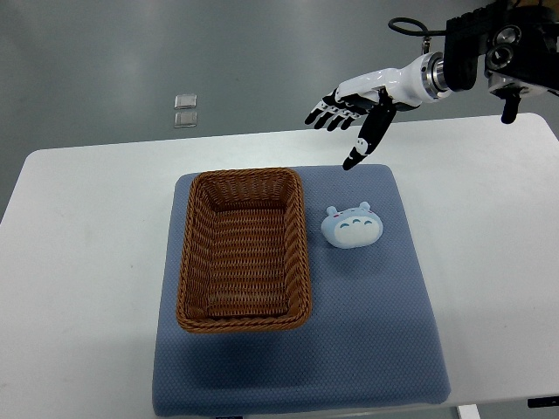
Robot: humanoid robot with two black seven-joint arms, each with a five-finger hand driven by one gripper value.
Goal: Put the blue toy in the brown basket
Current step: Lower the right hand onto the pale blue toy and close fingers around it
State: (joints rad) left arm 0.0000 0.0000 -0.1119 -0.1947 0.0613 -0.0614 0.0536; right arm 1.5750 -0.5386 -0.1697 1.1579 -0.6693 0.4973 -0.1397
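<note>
1. A white, round-cornered counter [87,227] is standing on a grey floor and carrying a blue-grey textured fabric mat [384,332]; two small clear plastic packets [184,111] are lying on the floor beyond the counter's far edge.
2. The pale blue, rounded plush toy with small ears and a white face panel [351,227] is resting on the mat, just beside the right wall of the basket and apart from it.
3. The toy is appearing soft, light and compressible, with a fabric surface unlikely to slip; judged so, it is calling for a gentle pinch across its rounded body from above, fingers on one flank and thumb on the other, and is running little risk of damage.
4. The brown woven wicker basket, rectangular with sloping walls [194,262], is sitting on the mat's left half; its interior is showing only bare weave, nothing inside.
5. The white-and-black right hand [354,113] is hovering over the counter's far edge, beyond the toy and well above it, with fingers spread, thumb pointing downward, and grasping nothing.
6. The left hand is not appearing in the top view.
7. The task is standing at the approach stage: toy not yet grasped.
</note>
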